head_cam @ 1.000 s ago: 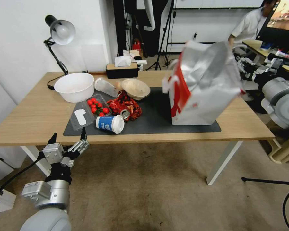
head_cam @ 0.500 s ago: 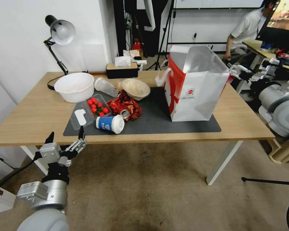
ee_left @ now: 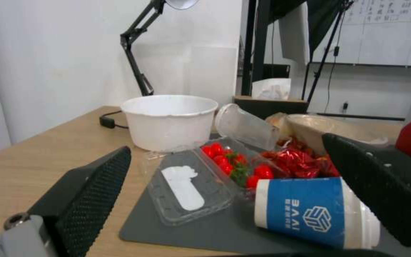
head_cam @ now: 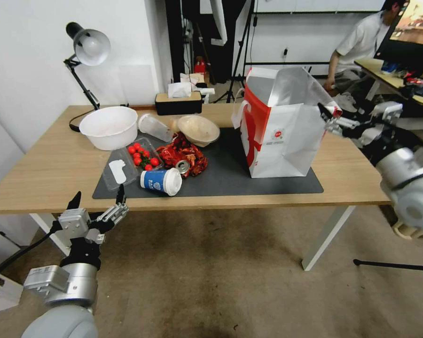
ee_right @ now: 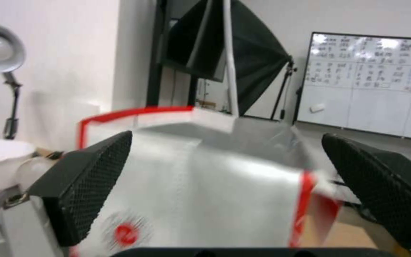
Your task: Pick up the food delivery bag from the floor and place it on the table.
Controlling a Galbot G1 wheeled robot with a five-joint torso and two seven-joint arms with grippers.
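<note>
The food delivery bag (head_cam: pixel 286 141), white with a red band and foil lining, stands upright and open on the dark mat (head_cam: pixel 225 176) on the table (head_cam: pixel 42 173). My right gripper (head_cam: pixel 325 116) is open beside the bag's upper right corner, gripping nothing. In the right wrist view the bag (ee_right: pixel 205 192) sits just beyond my spread fingers (ee_right: pixel 86 185). My left gripper (head_cam: pixel 99 193) is open and holds nothing, below the table's front edge over the floor (head_cam: pixel 221 272). In the left wrist view its fingers (ee_left: pixel 91 192) frame the clutter on the table.
Left of the bag lie a blue paper cup (head_cam: pixel 160 181), a crumpled red wrapper (head_cam: pixel 183 155), a can, a tomato tray (head_cam: pixel 143 157), two bowls (head_cam: pixel 109 126) and a clear cup. A desk lamp (head_cam: pixel 87 47) and tissue box (head_cam: pixel 178 101) stand at the back. A white table leg (head_cam: pixel 326 239) angles down on the right.
The bag, tilted a second ago, has settled upright on the mat. My right gripper has moved nearer and lower beside it. The left arm rose slightly.
</note>
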